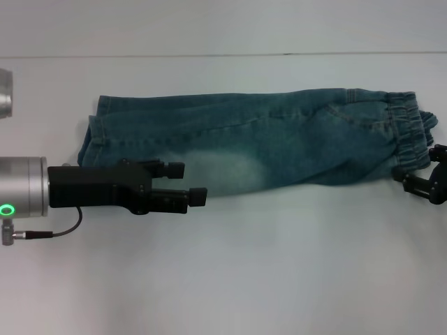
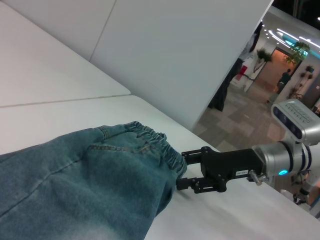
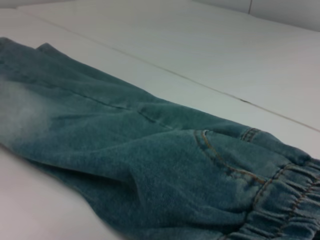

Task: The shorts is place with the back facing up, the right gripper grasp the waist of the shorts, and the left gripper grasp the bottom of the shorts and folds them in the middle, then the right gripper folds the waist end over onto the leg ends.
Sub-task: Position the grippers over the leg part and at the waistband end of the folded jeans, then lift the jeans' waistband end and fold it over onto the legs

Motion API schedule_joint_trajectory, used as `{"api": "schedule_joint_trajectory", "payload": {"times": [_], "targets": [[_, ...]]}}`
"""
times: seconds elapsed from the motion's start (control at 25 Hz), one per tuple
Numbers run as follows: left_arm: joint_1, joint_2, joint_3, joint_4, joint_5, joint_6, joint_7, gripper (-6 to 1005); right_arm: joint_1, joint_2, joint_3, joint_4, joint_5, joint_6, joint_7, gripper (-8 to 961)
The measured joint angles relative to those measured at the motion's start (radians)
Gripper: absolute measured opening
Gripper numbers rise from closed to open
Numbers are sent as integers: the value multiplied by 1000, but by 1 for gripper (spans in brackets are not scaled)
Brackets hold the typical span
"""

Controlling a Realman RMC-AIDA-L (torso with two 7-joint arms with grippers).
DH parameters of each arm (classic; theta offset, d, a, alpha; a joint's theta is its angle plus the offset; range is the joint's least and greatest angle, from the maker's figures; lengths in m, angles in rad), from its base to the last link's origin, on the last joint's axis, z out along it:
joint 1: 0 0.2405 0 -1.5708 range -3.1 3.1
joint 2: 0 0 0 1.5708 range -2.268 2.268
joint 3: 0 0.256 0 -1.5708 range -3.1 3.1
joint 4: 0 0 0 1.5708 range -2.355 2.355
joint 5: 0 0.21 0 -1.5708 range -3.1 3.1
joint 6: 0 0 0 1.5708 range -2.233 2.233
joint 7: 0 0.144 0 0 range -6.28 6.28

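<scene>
1. A white surface [image 1: 279, 279] filled the lower half of the head view, bare in the foreground.
2. At the left edge, just below centre, the left hand [image 1: 185, 183] reached in sideways from its silver-grey wrist with a green light. Its two black fingers were spread wide apart and held nothing; their tips lay over the near edge of the denim.
3. At the right edge, at mid-height, the right hand [image 1: 412, 180] sat just beside the gathered band. The left wrist view showed its fingers [image 2: 186, 169] wide apart, right at the edge of the band, gripping nothing visible.
4. The shorts [image 1: 279, 143] lay folded lengthwise into one long strip across the middle of the frame, with a pale faded patch near centre.
5. The waist of the shorts [image 1: 408, 132], ruffled elastic, lay at the right end; a pocket seam showed next to it.
6. The bottom of the shorts [image 1: 94, 136] lay at the left end, just beyond the left hand.
7. Farthest off, a thin seam line crossed the upper part of the frame.
</scene>
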Motion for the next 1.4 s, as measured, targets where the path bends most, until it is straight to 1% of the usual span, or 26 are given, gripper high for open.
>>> {"api": "schedule_joint_trajectory", "payload": {"times": [0.08, 0.28, 0.52, 0.6, 0.72, 0.8, 0.88, 0.92, 0.96, 1.0, 1.04, 1.16, 1.32, 1.4], "targets": [[0, -2, 0, 0, 0, -3, 2, 889, -3, 0, 1, -7, -1, -3, -1, 825], [-3, -4, 0, -1, -1, -8, 7, 869, -9, 3, 7, -18, -1, -7, -1, 576], [-9, -15, 2, -1, -1, -23, 16, 846, -16, 3, 2, -19, -1, -19, -4, 329], [-10, -18, 2, -1, -1, -26, 21, 838, -18, 3, 6, -19, -1, -41, -9, 144], [-11, -24, 2, -3, -2, -45, 22, 826, -23, 2, 9, -26, 1, -78, -11, 118], [-12, -31, 2, -4, -2, -59, 28, 818, -34, 9, 10, -50, 2, -107, -5, 101], [-13, -38, 5, -11, -3, -71, 44, 810, -53, 32, 13, -106, 4, -140, 8, 89], [-14, -41, 8, -18, -5, -78, 54, 806, -68, 52, 14, -156, 6, -157, 22, 86], [-17, -43, 12, -28, -10, -86, 67, 802, -82, 66, 13, -197, 6, -172, 35, 82], [-19, -45, 14, -41, -17, -95, 81, 798, -95, 76, 12, -239, 6, -192, 51, 79], [-21, -48, 16, -57, -29, -106, 107, 770, -103, 82, 11, -269, 7, -216, 64, 76], [-24, -53, 16, -150, -106, -160, 233, 685, -122, 80, 25, -313, 21, -312, 103, 67], [-47, -53, 15, -304, -207, -266, 367, 572, -154, 83, 31, -377, 63, -378, 132, 57], [-64, -54, 14, -375, -255, -325, 423, 477, -161, 83, 31, -402, 80, -417, 156, 56]]}}
